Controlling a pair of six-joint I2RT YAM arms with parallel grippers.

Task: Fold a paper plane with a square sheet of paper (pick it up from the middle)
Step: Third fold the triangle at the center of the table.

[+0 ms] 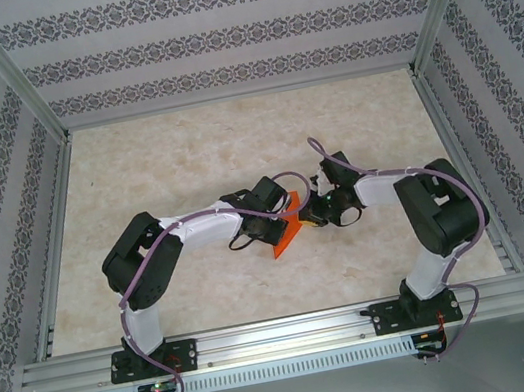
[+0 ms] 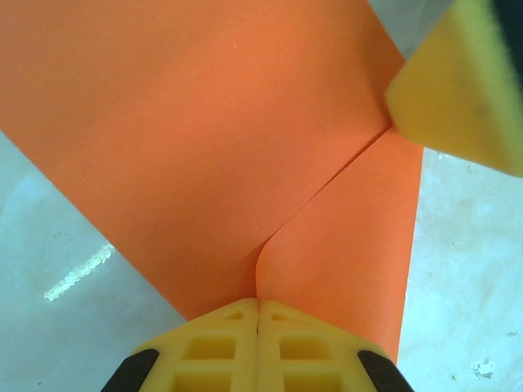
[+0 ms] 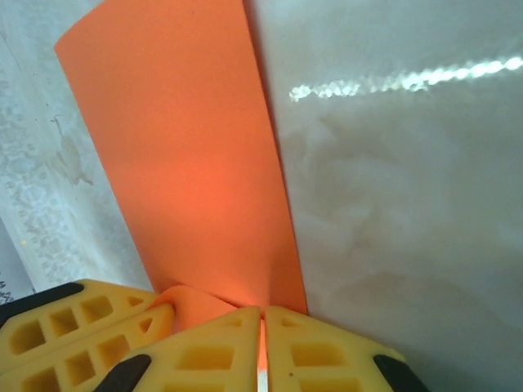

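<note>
The square sheet of paper is bright orange and folded into a narrow pointed shape at the table's centre. In the left wrist view two flaps of the paper meet along a slanted seam. My left gripper is shut on its near edge, right where the seam ends. My right gripper is closing on the paper too, a thin orange strip showing between its pads. Both grippers meet over the paper, left gripper and right gripper almost touching. One yellow right finger rests at the seam's far end.
The marble-patterned table top spreads around the paper. Patterned walls and aluminium posts close in the back and sides. A metal rail runs along the near edge at the arm bases.
</note>
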